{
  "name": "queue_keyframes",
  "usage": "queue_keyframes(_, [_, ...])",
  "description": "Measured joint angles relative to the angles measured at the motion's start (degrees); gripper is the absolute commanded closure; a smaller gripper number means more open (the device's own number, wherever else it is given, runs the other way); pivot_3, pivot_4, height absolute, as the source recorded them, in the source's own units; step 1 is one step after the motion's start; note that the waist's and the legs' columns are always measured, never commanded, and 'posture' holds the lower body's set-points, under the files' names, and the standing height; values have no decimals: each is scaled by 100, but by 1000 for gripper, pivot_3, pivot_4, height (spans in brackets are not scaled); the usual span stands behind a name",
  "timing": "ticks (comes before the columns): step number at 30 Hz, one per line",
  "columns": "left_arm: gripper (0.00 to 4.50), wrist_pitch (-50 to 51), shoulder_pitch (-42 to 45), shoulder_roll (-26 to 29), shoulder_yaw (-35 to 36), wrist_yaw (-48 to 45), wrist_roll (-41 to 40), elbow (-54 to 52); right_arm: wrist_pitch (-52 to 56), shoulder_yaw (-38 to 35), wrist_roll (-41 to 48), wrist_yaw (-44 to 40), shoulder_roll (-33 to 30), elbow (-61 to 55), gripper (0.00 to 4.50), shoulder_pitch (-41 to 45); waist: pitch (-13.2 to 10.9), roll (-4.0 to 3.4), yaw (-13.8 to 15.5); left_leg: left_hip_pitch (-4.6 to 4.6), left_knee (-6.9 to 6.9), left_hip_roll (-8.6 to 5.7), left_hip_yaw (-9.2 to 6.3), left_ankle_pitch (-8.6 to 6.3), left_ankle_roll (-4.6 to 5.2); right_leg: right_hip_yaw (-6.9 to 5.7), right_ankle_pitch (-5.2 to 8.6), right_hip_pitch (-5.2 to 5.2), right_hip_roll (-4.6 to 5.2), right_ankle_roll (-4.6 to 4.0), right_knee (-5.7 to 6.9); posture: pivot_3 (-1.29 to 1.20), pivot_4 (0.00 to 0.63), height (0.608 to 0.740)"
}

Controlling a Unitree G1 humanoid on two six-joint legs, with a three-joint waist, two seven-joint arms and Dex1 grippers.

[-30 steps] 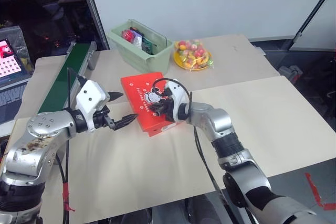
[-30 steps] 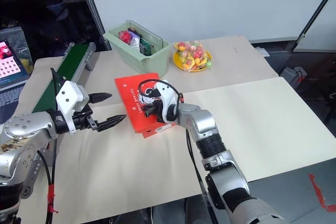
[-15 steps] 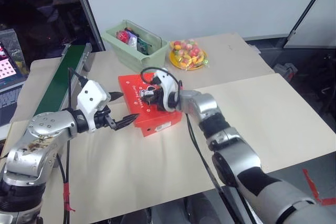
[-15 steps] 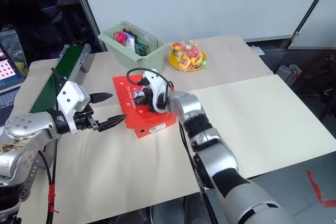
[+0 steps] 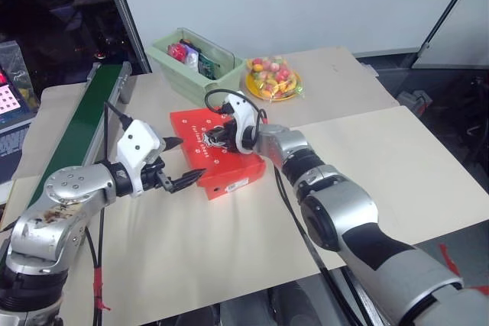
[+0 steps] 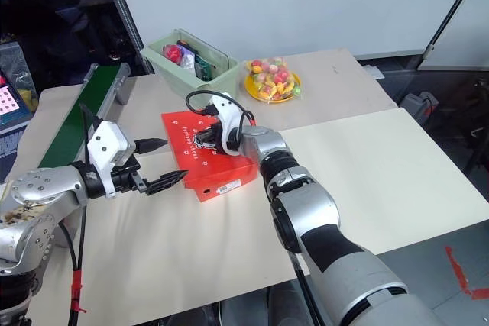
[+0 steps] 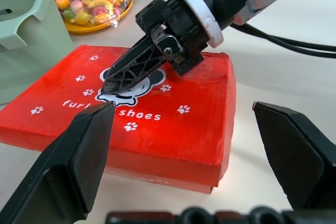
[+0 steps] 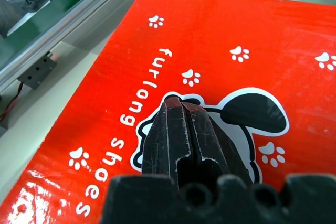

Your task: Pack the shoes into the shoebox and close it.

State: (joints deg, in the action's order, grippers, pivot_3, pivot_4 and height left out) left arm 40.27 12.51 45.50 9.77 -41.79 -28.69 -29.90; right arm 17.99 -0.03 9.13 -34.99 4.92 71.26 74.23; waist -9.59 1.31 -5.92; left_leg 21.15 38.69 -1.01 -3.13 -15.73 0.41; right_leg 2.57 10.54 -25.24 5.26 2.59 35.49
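A pale beige bench (image 5: 382,158) takes up the room in front of a white wall, with a dark corner at far left. Nearest on the left, the left gripper (image 5: 182,163) hangs just off the near-left end of the box, its black fingers (image 7: 79,166) spread wide with nothing between them. At mid-bench sits the rectangular red-orange cardboard shoebox (image 5: 200,169), lid down flat, so the shoes are presumably packed inside. The right gripper (image 8: 184,135) has its fingers pressed together, tips resting on the cartoon dog's head printed on the lid.

This looks like the closing step, all but done: the right arm seems to be pressing the lid home. Next calls for checking that the lid sits flush along its edges, then lifting clear without dragging the box.

White print on the lid reads "furlong shoes", ringed by paw prints; a white label (image 5: 234,185) on the near end is too small to read.

Farther off stand a pale green plastic bin (image 5: 195,62) of packets and a yellow plate of wrapped toy fruit (image 5: 273,80), with a green conveyor strip (image 5: 80,124) along the left.
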Motion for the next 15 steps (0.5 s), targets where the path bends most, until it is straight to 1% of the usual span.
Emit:
queue_keyframes(4, [0, 106, -164, 0, 111, 118, -93, -223, -142, -7, -223, 25, 232, 120, 4490, 67, 0, 0, -63, -6, 0, 0, 0, -3, -4, 3, 0, 0, 1, 0, 11, 0, 150, 740])
queue_keyframes(15, [0, 356, -572, -10, 297, 407, -300, -651, -260, 58, -631, -106, 255, 132, 4490, 21, 1, -1, -101, -13, 0, -1, -3, -4, -6, 2, 0, 6, 1, 1, 13, 0, 150, 740])
